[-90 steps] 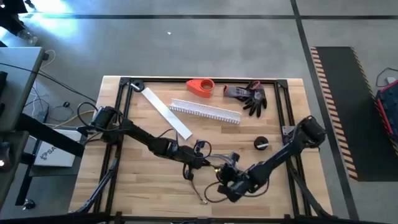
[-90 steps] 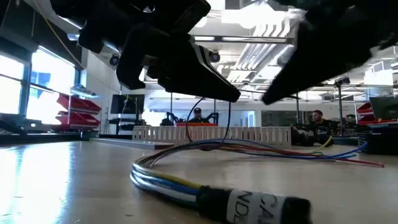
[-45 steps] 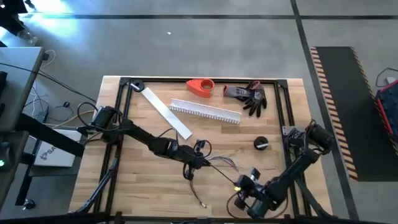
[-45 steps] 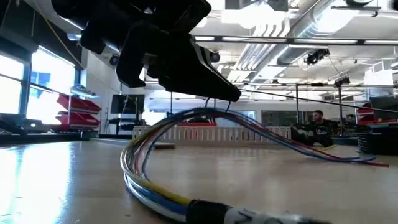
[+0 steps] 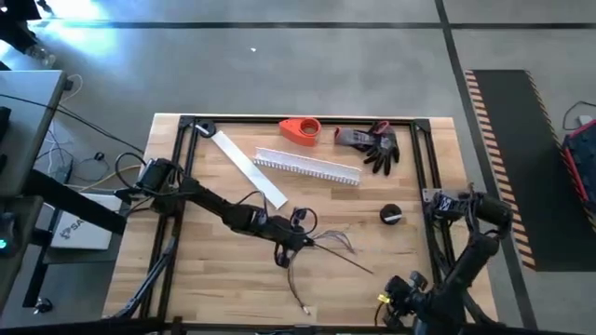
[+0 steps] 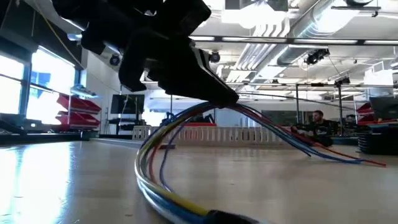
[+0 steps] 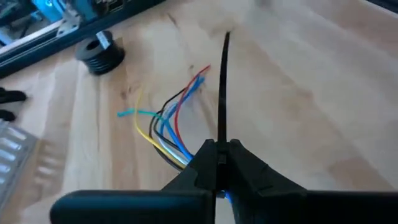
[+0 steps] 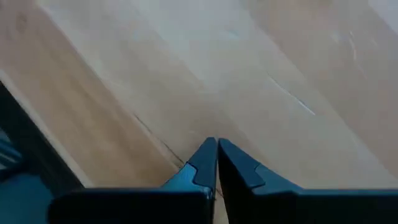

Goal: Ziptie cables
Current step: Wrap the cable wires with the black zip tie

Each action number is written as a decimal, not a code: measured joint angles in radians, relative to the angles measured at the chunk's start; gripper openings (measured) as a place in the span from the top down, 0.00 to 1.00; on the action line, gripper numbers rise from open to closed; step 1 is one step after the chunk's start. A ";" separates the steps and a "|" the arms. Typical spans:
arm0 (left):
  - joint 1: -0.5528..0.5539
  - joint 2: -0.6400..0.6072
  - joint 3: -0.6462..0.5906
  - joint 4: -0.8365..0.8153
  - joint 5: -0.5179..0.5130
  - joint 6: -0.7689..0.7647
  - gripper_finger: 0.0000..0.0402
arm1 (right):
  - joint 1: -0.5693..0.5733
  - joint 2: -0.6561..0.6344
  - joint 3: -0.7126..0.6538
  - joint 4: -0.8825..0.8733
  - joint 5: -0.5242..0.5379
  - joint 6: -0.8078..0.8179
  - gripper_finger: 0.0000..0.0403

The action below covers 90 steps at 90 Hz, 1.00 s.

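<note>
Your left gripper [image 7: 219, 163] is pinched shut on the zip tie [image 7: 222, 93] around the cables [image 5: 312, 245] mid-table, lifting them, while your right gripper [image 8: 216, 155], closed and empty at the table's near edge, likely must return for the tail.

No readable text anywhere right now: no label, brand, number or sign comes through clearly on anything on the table or in the room behind.
</note>
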 joint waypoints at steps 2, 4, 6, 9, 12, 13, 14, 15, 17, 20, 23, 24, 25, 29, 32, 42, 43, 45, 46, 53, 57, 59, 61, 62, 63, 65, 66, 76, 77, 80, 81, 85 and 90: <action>0.001 0.000 0.000 0.001 0.000 0.000 1.00 | -0.006 -0.005 0.000 0.013 0.023 -0.017 0.99; 0.001 0.000 0.000 0.002 0.000 0.000 1.00 | -0.014 -0.010 0.000 0.031 0.051 -0.041 0.99; 0.002 0.000 0.000 0.004 0.000 0.000 1.00 | -0.028 -0.015 0.000 0.053 0.084 -0.073 0.98; 0.003 0.000 0.000 0.003 0.000 -0.001 1.00 | -0.053 -0.021 0.000 0.095 0.134 -0.133 0.96; 0.003 0.000 0.000 0.002 0.001 -0.004 1.00 | -0.077 -0.026 0.000 0.142 0.188 -0.208 0.93; 0.003 0.000 0.000 0.002 0.001 -0.005 1.00 | -0.087 -0.027 0.000 0.157 0.204 -0.235 0.92; 0.004 0.000 0.000 0.001 0.001 -0.007 1.00 | -0.096 -0.028 0.000 0.173 0.220 -0.262 0.91; 0.005 0.000 0.000 0.001 0.001 -0.008 1.00 | -0.105 -0.029 0.000 0.190 0.235 -0.290 0.90; 0.006 0.000 0.000 0.002 0.001 -0.009 1.00 | -0.124 -0.029 0.000 0.231 0.266 -0.351 0.88; 0.006 0.000 0.000 0.002 0.002 -0.016 1.00 | -0.148 -0.029 0.000 0.298 0.304 -0.454 0.85; 0.007 0.000 0.000 0.003 0.003 -0.016 1.00 | -0.177 -0.029 0.000 0.371 0.333 -0.563 0.81; 0.007 0.000 0.000 0.003 0.003 -0.017 1.00 | -0.185 -0.029 0.000 0.390 0.339 -0.596 0.80; 0.008 0.000 0.000 0.003 0.003 -0.017 1.00 | -0.195 -0.029 0.000 0.411 0.344 -0.633 0.78; 0.009 0.000 0.000 0.003 0.003 -0.018 1.00 | -0.238 -0.030 0.000 0.494 0.354 -0.789 0.74; 0.009 0.000 0.000 0.002 0.004 -0.019 1.00 | -0.271 -0.030 0.000 0.544 0.356 -0.897 0.70; 0.009 0.000 0.000 0.000 0.004 -0.026 1.00 | -0.367 -0.030 0.000 0.637 0.364 -1.148 0.62; 0.009 0.000 0.000 -0.001 0.004 -0.026 1.00 | -0.374 -0.030 0.000 0.639 0.363 -1.161 0.62; 0.009 0.000 0.000 0.000 0.004 -0.026 1.00 | -0.392 -0.030 0.000 0.640 0.360 -1.190 0.61; 0.009 0.000 0.000 0.000 0.004 -0.026 1.00 | -0.400 -0.030 0.000 0.638 0.357 -1.202 0.61; 0.009 0.000 0.000 0.000 0.004 -0.026 1.00 | -0.454 -0.030 0.000 0.604 0.322 -1.246 0.59; 0.009 0.000 0.000 -0.001 0.004 -0.026 1.00 | -0.484 -0.028 0.000 0.574 0.301 -1.247 0.59; 0.009 0.000 0.000 -0.002 0.004 -0.026 1.00 | -0.496 -0.028 0.000 0.558 0.297 -1.246 0.59; 0.009 0.000 0.000 -0.003 0.004 -0.026 1.00 | -0.508 -0.028 0.000 0.540 0.293 -1.244 0.59; 0.009 0.000 0.000 -0.003 0.004 -0.026 1.00 | -0.513 -0.027 0.000 0.531 0.293 -1.243 0.59; 0.009 0.000 0.000 -0.003 0.004 -0.026 1.00 | -0.519 -0.027 0.000 0.523 0.293 -1.242 0.59; 0.009 0.000 0.000 -0.002 0.004 -0.026 1.00 | -0.528 -0.027 0.000 0.509 0.294 -1.239 0.59; 0.009 0.000 0.000 -0.002 0.004 -0.026 1.00 | -0.533 -0.027 0.000 0.504 0.294 -1.238 0.59; 0.009 0.000 0.000 -0.002 0.007 -0.026 1.00 | -0.562 -0.027 0.000 0.482 0.277 -1.278 0.61; 0.009 0.000 0.000 -0.002 0.007 -0.026 1.00 | -0.564 -0.027 0.000 0.482 0.276 -1.284 0.62; 0.009 0.000 0.000 -0.002 0.007 -0.026 1.00 | -0.569 -0.027 0.000 0.483 0.276 -1.302 0.62; 0.009 0.000 0.000 -0.003 0.007 -0.026 1.00 | -0.570 -0.027 0.000 0.485 0.277 -1.309 0.63; 0.009 0.000 0.000 -0.003 0.007 -0.026 1.00 | -0.574 -0.027 0.000 0.496 0.281 -1.346 0.63; 0.009 0.000 0.000 -0.003 0.007 -0.026 1.00 | -0.574 -0.029 0.000 0.515 0.282 -1.401 0.64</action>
